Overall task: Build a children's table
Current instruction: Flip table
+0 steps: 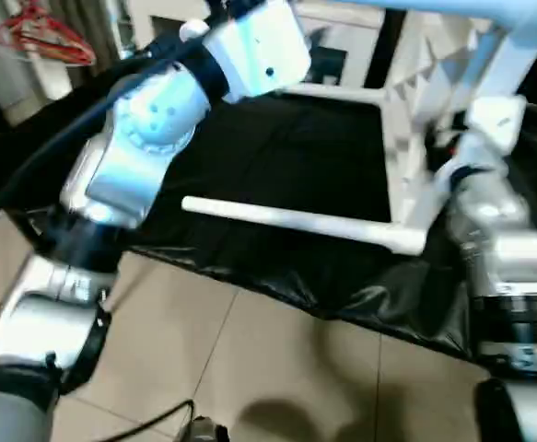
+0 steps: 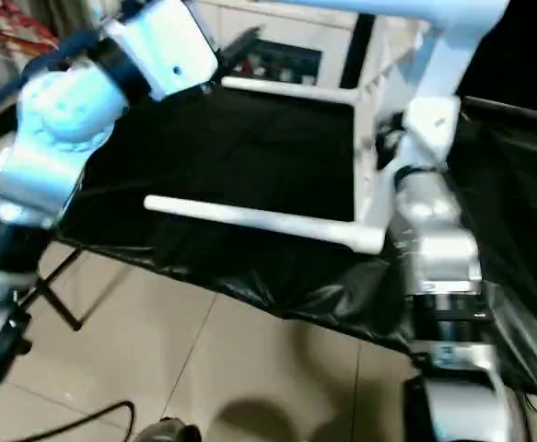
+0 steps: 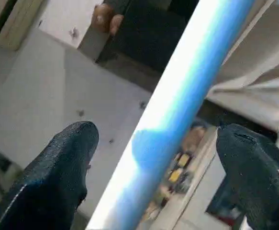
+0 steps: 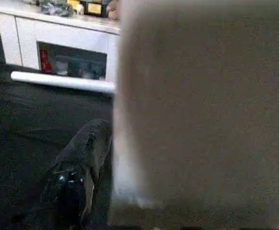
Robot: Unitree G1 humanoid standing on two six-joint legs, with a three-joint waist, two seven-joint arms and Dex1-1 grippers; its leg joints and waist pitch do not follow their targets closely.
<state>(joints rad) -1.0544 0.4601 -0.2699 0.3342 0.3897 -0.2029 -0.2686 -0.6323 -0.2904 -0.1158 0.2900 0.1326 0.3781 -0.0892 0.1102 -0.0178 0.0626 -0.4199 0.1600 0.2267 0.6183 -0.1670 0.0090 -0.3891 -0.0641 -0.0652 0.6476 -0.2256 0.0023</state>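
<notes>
White plastic children's table [image 1: 406, 138] stands tipped on its side on the black sheet [image 1: 277, 157], ribbed underside facing you, at the right of the head views. One leg [image 1: 296, 221] sticks out level from its lower corner socket toward your left, low over the sheet. Another leg [image 2: 291, 90] runs level farther back, and a third leg [image 1: 452, 14] crosses the top of the picture.

Your left arm [image 1: 148, 129] is raised high at the left. In the left wrist view your left gripper [image 3: 153, 158] has its two black fingers [image 3: 62, 167] spread wide, with a white leg [image 3: 177, 110] passing between them; neither pad touches it. Behind it you see a white wall and some round brown objects.

Your right arm [image 1: 503, 239] reaches up beside the table's near edge. In the right wrist view one black finger [image 4: 82, 163] of your right gripper lies just beside a broad white table surface [image 4: 201, 110] that hides the other finger, so you cannot tell whether those jaws are spread or pinching.

White cabinet [image 4: 58, 38] stands behind the sheet. Beige floor tiles [image 1: 250, 368] lie below.
</notes>
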